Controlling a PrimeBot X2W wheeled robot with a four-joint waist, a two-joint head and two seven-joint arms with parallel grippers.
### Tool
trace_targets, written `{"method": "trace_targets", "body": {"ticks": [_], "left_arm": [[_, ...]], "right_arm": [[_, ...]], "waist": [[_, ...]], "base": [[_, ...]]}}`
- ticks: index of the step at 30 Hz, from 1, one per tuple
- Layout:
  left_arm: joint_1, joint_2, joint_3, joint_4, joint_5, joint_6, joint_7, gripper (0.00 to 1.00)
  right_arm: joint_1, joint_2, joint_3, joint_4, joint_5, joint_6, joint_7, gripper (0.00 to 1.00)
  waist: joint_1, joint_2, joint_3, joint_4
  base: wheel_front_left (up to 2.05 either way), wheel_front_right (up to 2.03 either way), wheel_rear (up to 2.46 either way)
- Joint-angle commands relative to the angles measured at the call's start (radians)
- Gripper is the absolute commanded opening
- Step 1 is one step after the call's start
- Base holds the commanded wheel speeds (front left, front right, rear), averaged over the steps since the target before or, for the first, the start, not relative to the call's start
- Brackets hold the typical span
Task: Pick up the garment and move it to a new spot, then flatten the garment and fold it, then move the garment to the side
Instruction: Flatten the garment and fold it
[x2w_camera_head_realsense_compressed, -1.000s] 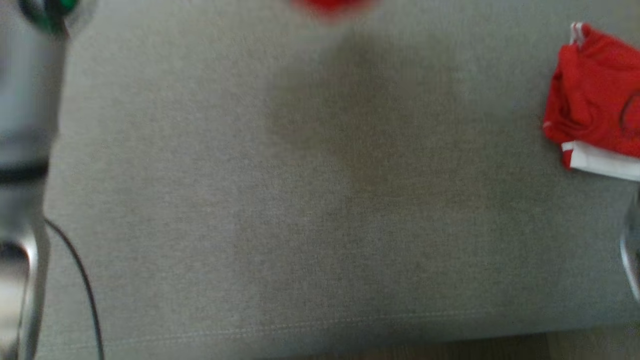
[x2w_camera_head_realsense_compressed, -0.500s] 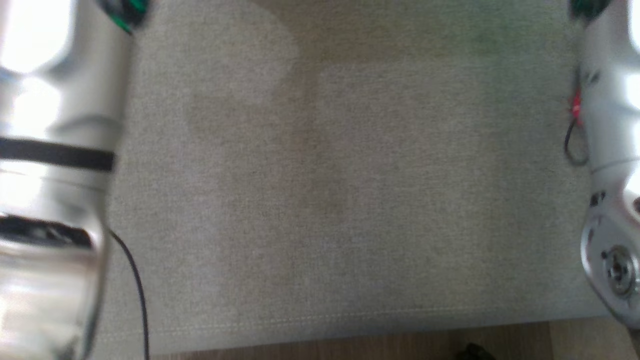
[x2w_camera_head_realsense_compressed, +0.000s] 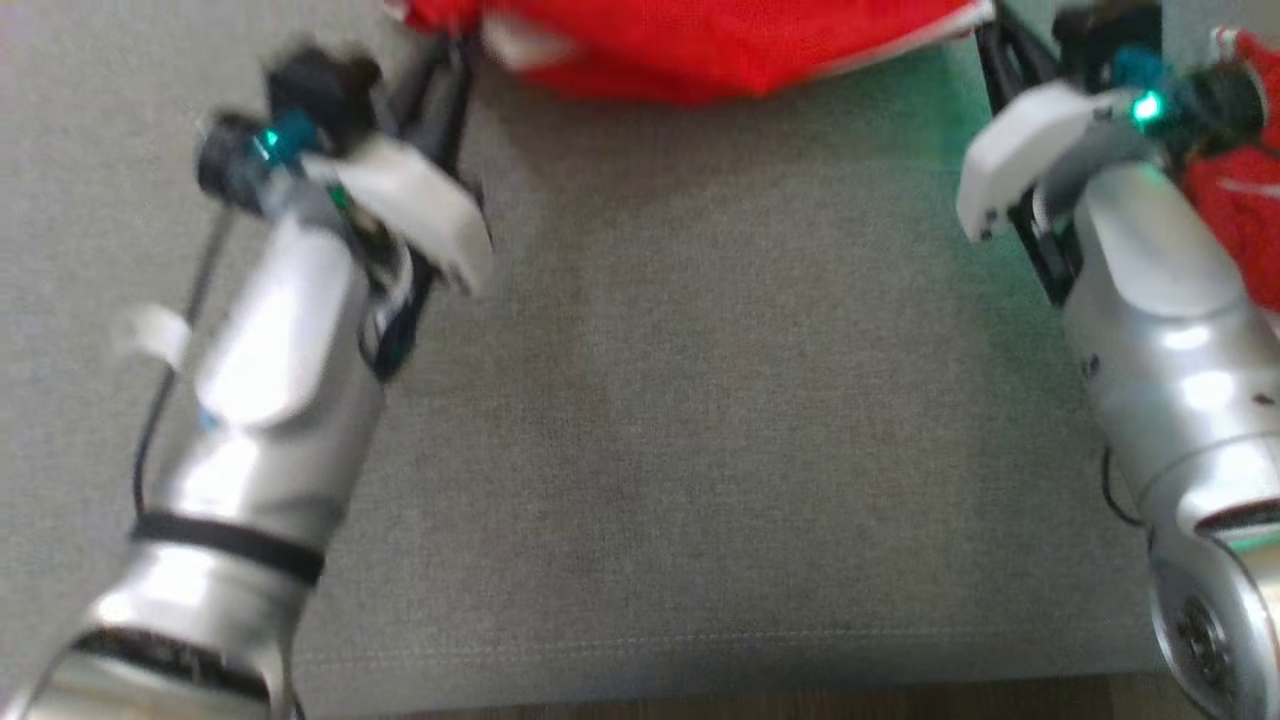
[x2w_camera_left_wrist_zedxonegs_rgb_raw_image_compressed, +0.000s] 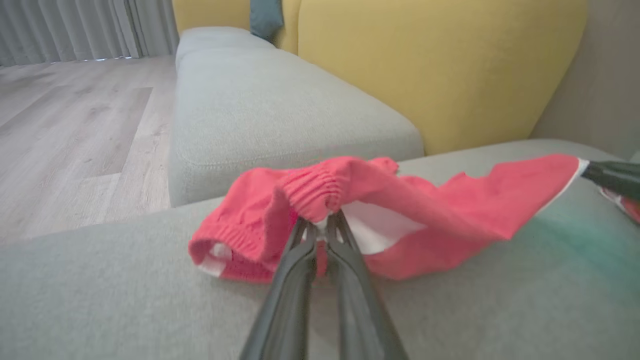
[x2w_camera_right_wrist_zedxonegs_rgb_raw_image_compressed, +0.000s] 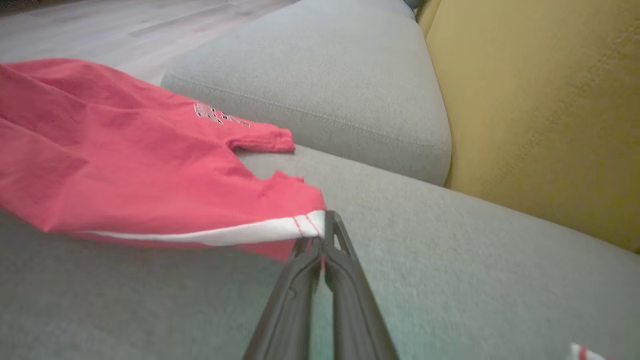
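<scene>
The garment (x2w_camera_head_realsense_compressed: 700, 40) is red shorts with white trim and an elastic waistband, stretched just above the grey sofa seat (x2w_camera_head_realsense_compressed: 700, 400) at the top of the head view. My left gripper (x2w_camera_left_wrist_zedxonegs_rgb_raw_image_compressed: 324, 225) is shut on the gathered waistband (x2w_camera_left_wrist_zedxonegs_rgb_raw_image_compressed: 315, 192). My right gripper (x2w_camera_right_wrist_zedxonegs_rgb_raw_image_compressed: 322, 232) is shut on the white-trimmed corner (x2w_camera_right_wrist_zedxonegs_rgb_raw_image_compressed: 305, 225). In the head view the left gripper (x2w_camera_head_realsense_compressed: 450, 50) stands at the cloth's left end and the right gripper (x2w_camera_head_realsense_compressed: 985, 35) at its right end. The garment (x2w_camera_right_wrist_zedxonegs_rgb_raw_image_compressed: 125, 165) sags between them, partly resting on the cushion.
A second red cloth (x2w_camera_head_realsense_compressed: 1235, 200) lies on the seat behind my right arm. A yellow backrest (x2w_camera_left_wrist_zedxonegs_rgb_raw_image_compressed: 440, 70) rises at the back. Another grey cushion (x2w_camera_left_wrist_zedxonegs_rgb_raw_image_compressed: 280, 110) adjoins the seat, with wooden floor (x2w_camera_left_wrist_zedxonegs_rgb_raw_image_compressed: 65, 125) beyond. The seat's front edge (x2w_camera_head_realsense_compressed: 700, 660) runs along the bottom.
The head view shows about the same stretch of seat and is still blurred. Both arms now reach forward, with the red garment spread between the grippers at the top; before, only blurred forearms showed at the sides.
</scene>
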Motion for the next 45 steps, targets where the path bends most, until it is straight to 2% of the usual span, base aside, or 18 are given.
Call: {"method": "trace_targets", "body": {"ticks": [1,11,19,24,33,34,41,43,45], "left_arm": [[0.01,0.039,0.006,-0.045,0.016,-0.005,-0.005,0.0],[0.218,0.067,-0.072,-0.132,0.035,-0.014,-0.005,0.0],[0.346,0.086,-0.141,-0.207,0.028,-0.015,-0.005,0.0],[0.419,0.1,-0.188,-0.258,0.017,-0.015,0.02,0.0],[0.554,0.141,-0.285,-0.414,-0.013,-0.016,0.127,0.0],[0.554,0.141,-0.285,-0.414,-0.013,-0.016,0.127,0.0],[0.652,0.182,-0.338,-0.591,-0.052,-0.016,0.23,0.0],[0.681,0.194,-0.347,-0.662,-0.077,-0.016,0.268,0.0],[0.683,0.201,-0.349,-0.704,-0.084,-0.015,0.289,0.0]], "right_arm": [[0.009,-0.006,0.037,-0.01,0.027,-0.001,-0.014,0.0],[0.108,-0.105,0.218,0.023,0.192,-0.001,0.021,0.0],[0.216,-0.208,0.371,-0.066,0.351,-0.001,0.115,0.0],[0.301,-0.305,0.457,-0.185,0.47,-0.001,0.209,0.0],[0.469,-0.532,0.556,-0.481,0.659,-0.001,0.445,0.0],[0.469,-0.532,0.556,-0.481,0.659,-0.001,0.445,0.0],[0.592,-0.714,0.537,-0.74,0.771,-0.001,0.635,0.0],[0.631,-0.77,0.483,-0.833,0.798,-0.001,0.698,0.0],[0.651,-0.794,0.436,-0.877,0.798,-0.001,0.722,0.0]], "waist": [[0.0,0.0,-0.043,0.002],[0.0,0.0,-0.162,-0.002],[0.0,0.0,-0.24,-0.002],[0.0,0.0,-0.285,0.003],[0.0,0.0,-0.347,0.008],[0.0,0.0,-0.347,0.008],[0.0,0.0,-0.36,0.009],[0.0,0.0,-0.355,0.016],[0.0,0.0,-0.346,0.023]], "base": [[0.0,0.0,0.0],[0.0,0.0,0.0],[0.0,0.0,0.0],[0.0,0.0,0.0],[0.0,0.0,0.0],[0.0,0.0,0.0],[0.0,0.0,0.0],[0.0,0.0,0.0],[0.0,0.0,0.0]]}}
